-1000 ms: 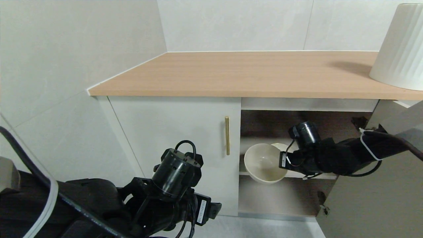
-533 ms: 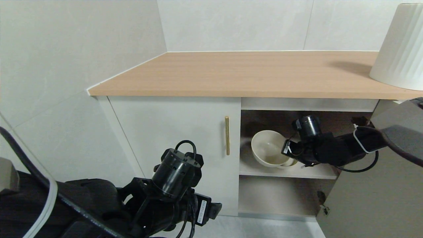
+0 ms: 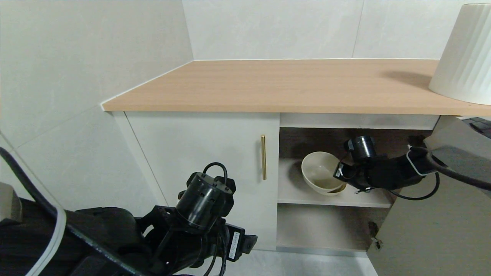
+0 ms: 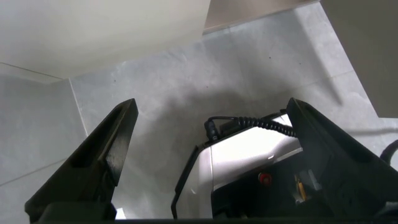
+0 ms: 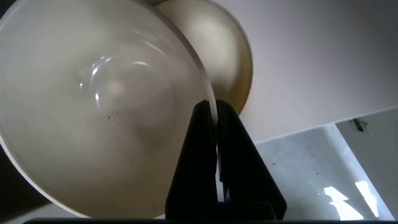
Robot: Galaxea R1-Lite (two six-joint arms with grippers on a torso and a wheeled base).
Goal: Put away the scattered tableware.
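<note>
A cream bowl (image 3: 319, 173), smooth and glossy inside, shows right of centre in the head frame, tilted with its mouth turned toward the camera, low over the cabinet's middle shelf (image 3: 299, 193). The right end effector (image 5: 216, 127) pinches its right rim. A second, yellower bowl (image 5: 214, 43) lies just behind it, its rim showing at the lower right.

I count two cream bowls, a first bowl (image 3: 319, 174) and a second bowl (image 5: 217, 43). There are two cupboard doors, the shut door (image 3: 203, 172) and the open door (image 3: 422, 230). I also see one gold handle (image 3: 263, 157), one shelf (image 3: 303, 197), one bench (image 3: 268, 84) and one white ribbed shade (image 3: 464, 57).
</note>
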